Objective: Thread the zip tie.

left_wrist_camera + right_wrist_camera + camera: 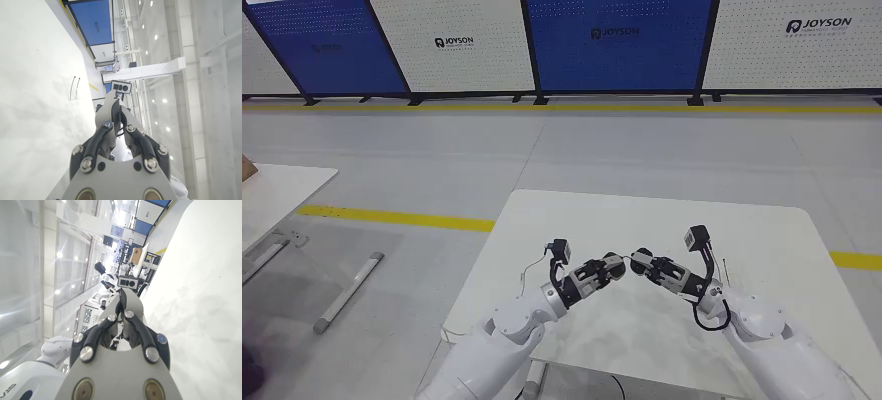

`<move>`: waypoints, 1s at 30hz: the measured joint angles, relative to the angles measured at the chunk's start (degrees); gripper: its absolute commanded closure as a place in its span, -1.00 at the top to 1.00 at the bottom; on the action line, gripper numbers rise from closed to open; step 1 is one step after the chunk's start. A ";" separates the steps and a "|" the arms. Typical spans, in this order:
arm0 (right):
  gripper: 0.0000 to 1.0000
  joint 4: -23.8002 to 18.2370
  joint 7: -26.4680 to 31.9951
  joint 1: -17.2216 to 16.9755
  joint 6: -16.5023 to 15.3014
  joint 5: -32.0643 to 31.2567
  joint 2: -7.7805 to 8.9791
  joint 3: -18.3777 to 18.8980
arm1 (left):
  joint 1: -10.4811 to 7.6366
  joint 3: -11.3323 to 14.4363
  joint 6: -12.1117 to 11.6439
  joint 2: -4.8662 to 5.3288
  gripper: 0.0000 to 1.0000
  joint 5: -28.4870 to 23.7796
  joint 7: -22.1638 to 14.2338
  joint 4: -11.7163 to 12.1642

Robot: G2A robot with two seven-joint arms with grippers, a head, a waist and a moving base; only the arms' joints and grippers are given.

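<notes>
A: L pincer?
B: My L pincer (615,262) is closed, fingers pressed tight. Can't tell if anything's btwn them.
A: R?
B: My R pincer (639,254) is closed too, nearly tip to tip w/ the L, above mid table (572,215).
A: Ties?
B: Two ties (71,89) lie flat on the table, side by side, near its edge on my R side. Well apart from both pincers.
</notes>
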 measured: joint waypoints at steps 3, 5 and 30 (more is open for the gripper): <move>-1.00 0.00 0.00 0.00 0.00 0.00 0.00 0.00 | -0.09 0.05 -0.31 0.01 0.94 0.65 0.07 -0.01; -1.00 0.00 0.00 0.00 0.00 0.00 0.00 0.00 | 0.07 0.04 -0.83 -0.01 0.70 0.62 0.34 -0.16; -1.00 0.00 0.00 0.00 0.00 0.00 0.00 0.00 | -0.34 0.00 -1.43 -0.19 -1.00 0.25 1.35 0.69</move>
